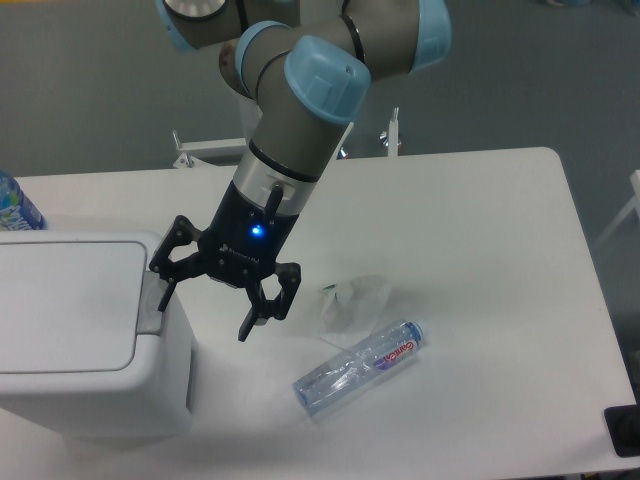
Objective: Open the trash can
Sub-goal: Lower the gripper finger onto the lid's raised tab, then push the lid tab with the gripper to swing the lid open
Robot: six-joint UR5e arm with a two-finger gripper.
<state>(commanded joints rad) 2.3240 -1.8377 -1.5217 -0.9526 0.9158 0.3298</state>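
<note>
The trash can [85,340] is a large boxy white bin at the left of the white table, its flat lid [65,305] down. Its grey push tab [150,302] sits on the right edge of the lid. My gripper [205,308] is open, its black fingers spread. The left fingertip [165,296] is at the push tab, touching or just above it. The right fingertip [246,328] hangs over the table beside the can. Nothing is held.
A clear plastic bottle [358,366] with a blue cap lies on its side right of the gripper. A crumpled clear wrapper [352,300] lies just behind it. Another blue-labelled bottle [15,208] shows at the left edge behind the can. The table [480,250] ends at the right.
</note>
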